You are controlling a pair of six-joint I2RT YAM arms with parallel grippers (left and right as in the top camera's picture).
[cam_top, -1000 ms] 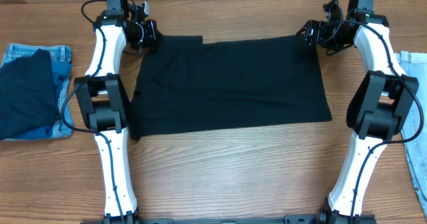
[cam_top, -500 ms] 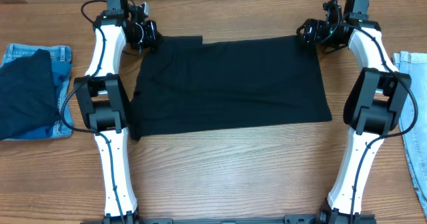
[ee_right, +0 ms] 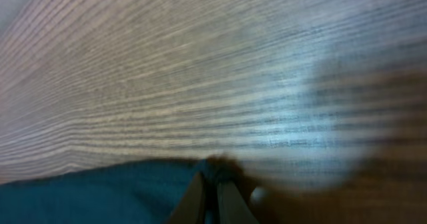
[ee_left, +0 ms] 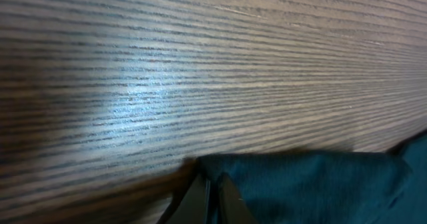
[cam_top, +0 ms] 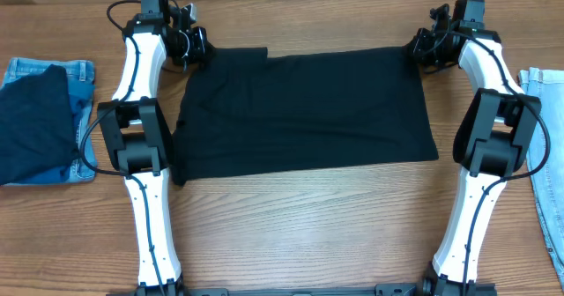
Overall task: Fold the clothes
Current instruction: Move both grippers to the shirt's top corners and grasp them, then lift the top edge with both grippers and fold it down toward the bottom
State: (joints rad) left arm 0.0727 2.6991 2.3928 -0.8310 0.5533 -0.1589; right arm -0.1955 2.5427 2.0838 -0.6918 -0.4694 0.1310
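Black piece [cam_top: 304, 111] lies spread flat across the upper middle of the overhead frame, long side running left to right, on the wooden table [cam_top: 308, 230]; you see no finished fold in it, only a small step in the edge at its upper left; so judge this as the start of the first fold, with the corners taken; left gripper [cam_top: 192, 44] sits at the cloth's upper-left corner, right gripper [cam_top: 425, 48] at its upper-right corner; each wrist view shows the two fingers pressed almost together with the dark cloth edge right at the tips, so read each one as pinching a corner; how deep the bite goes you cannot tell, since the tips are blurred and cut off at the bottom of the frame. Next move, as a judgement: lift both corners together and carry the upper edge down toward the lower edge of the cloth, laying it on top; keep the two sides level or the cloth skews; a shallow pinch may slip on the lift, so raise slowly. Count: one black piece; one navy piece [cam_top: 35, 124] at the left edge of the frame, lying on one blue denim piece [cam_top: 84, 71]; one pale denim piece [cam_top: 548, 102] cut off by the right edge; four garments in view, one gripped, three off to the sides; two arms, two grippers.
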